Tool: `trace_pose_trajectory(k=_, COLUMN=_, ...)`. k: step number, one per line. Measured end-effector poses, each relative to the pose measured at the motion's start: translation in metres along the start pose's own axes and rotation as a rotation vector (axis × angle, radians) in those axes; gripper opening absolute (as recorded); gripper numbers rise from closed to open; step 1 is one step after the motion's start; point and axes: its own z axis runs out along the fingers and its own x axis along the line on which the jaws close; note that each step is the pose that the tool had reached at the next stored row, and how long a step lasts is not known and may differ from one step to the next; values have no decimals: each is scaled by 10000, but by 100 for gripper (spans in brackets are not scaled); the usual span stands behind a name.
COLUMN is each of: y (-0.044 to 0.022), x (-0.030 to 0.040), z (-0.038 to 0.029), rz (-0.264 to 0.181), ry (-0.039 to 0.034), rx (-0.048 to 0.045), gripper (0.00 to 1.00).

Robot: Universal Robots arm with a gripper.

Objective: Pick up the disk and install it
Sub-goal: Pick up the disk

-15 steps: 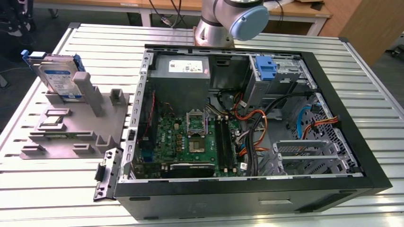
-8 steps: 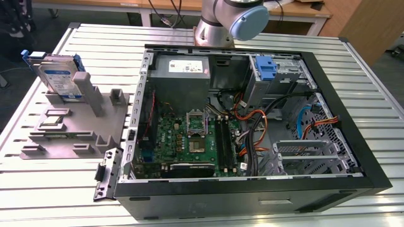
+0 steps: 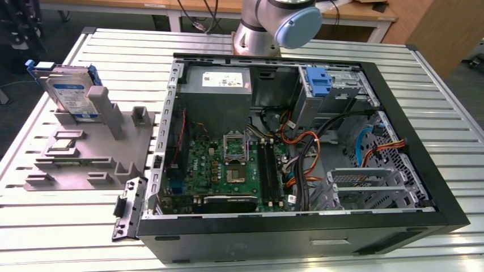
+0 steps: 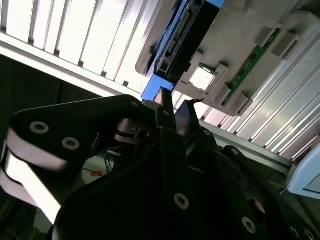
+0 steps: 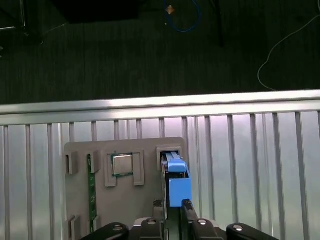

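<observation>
The open computer case (image 3: 302, 238) takes the middle and right of the exterior view, and trouble looks likeliest there. Loose cables (image 3: 302, 144) sprawl across its inside beside the grey drive cage (image 3: 363, 187), so a disk carried in could snag or pinch one.

The grey holder (image 3: 90, 164) at the exterior view's left is the next risk. The disk (image 3: 72, 93) stands on edge in it at the upper left of the frame, leaning against an upright post (image 3: 103, 110). A pull off the slot's line would probably jam the blue rails or drag the holder along.

In both wrist views the gripper (image 5: 174, 206) (image 4: 176, 102) lines up with the disk's blue end but stays apart from it. Its jaws are narrow, with only a slim gap, and hold nothing. So tight a gap might land on the edge rather than straddle it.

Around these lie the slatted table (image 3: 136, 45) and the arm's base (image 3: 272, 25) at the top of the frame. A green memory stick (image 5: 91, 195) and a processor chip (image 5: 121, 164) sit in the holder, the chip just beside the disk. Nothing stands between gripper and disk.
</observation>
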Motion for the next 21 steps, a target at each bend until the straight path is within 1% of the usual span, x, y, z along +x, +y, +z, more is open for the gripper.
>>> trace_pose_trajectory(k=1, y=2, x=-2, z=9, rz=-12, ry=0, rx=7, gripper=29)
trace_pose_trajectory(k=2, y=5, x=-3, z=18, rz=-21, ry=0, rx=13, gripper=29)
trace_pose_trajectory(k=5, y=14, x=-3, z=40, rz=-31, ry=-6, rx=31, gripper=47)
trace_pose_trajectory(k=6, y=18, x=-3, z=47, rz=-32, ry=-6, rx=42, gripper=47)
trace_pose_trajectory(k=7, y=19, x=-3, z=56, rz=-32, ry=-12, rx=50, gripper=53)
trace_pose_trajectory(k=11, y=23, x=-3, z=111, rz=-32, ry=-17, rx=123, gripper=53)
trace_pose_trajectory(k=16, y=30, x=-3, z=191, rz=-44, ry=-22, rx=190, gripper=53)
trace_pose_trajectory(k=18, y=33, x=-2, z=215, rz=-151, ry=-32, rx=204, gripper=53)
trace_pose_trajectory(k=21, y=33, x=-2, z=251, rz=-448, ry=-32, rx=210, gripper=53)
